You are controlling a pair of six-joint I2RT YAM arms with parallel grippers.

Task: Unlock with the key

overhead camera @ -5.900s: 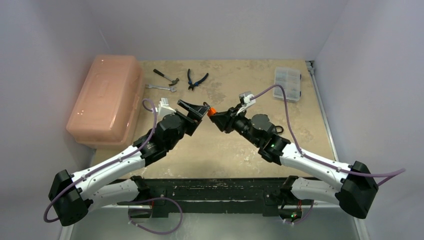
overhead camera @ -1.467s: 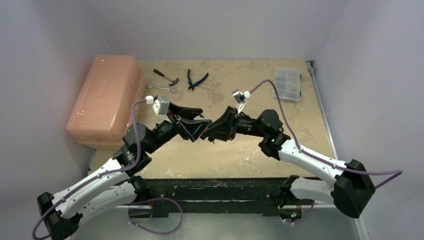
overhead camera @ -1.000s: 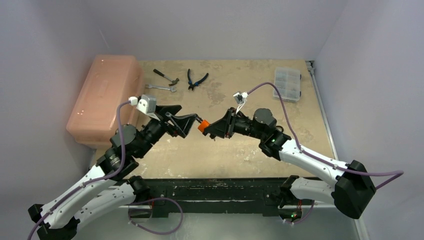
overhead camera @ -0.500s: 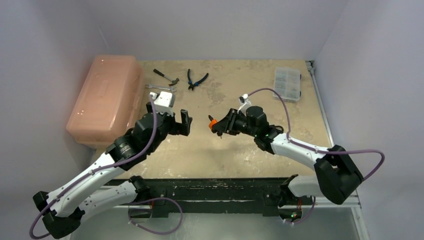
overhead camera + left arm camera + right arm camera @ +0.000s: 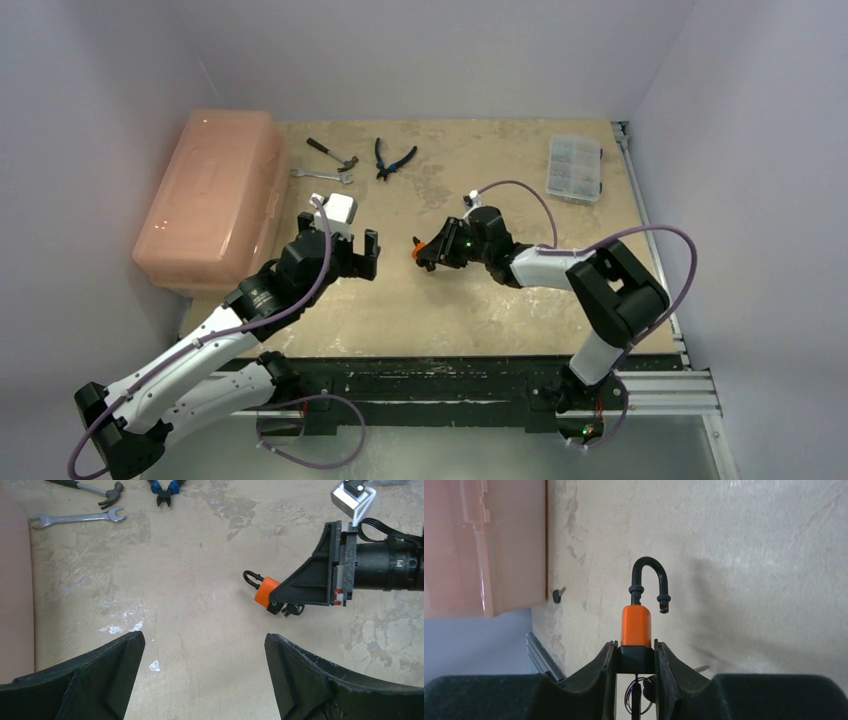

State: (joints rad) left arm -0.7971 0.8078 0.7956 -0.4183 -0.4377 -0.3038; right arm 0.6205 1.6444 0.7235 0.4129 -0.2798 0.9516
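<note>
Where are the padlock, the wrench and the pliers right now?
padlock (image 5: 636,624): right wrist view, on its orange body.
wrench (image 5: 75,518): left wrist view, on the middle of its shaft.
pliers (image 5: 162,499): left wrist view, on its black head.

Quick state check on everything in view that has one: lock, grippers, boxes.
padlock: unlocked, shackle popped, one end free of the body
right gripper: shut on padlock
left gripper: open, empty
key: dark bit under the padlock, too small to tell
pink storage box: lid closed
clear organizer: looks closed
pliers: handles spread
</note>
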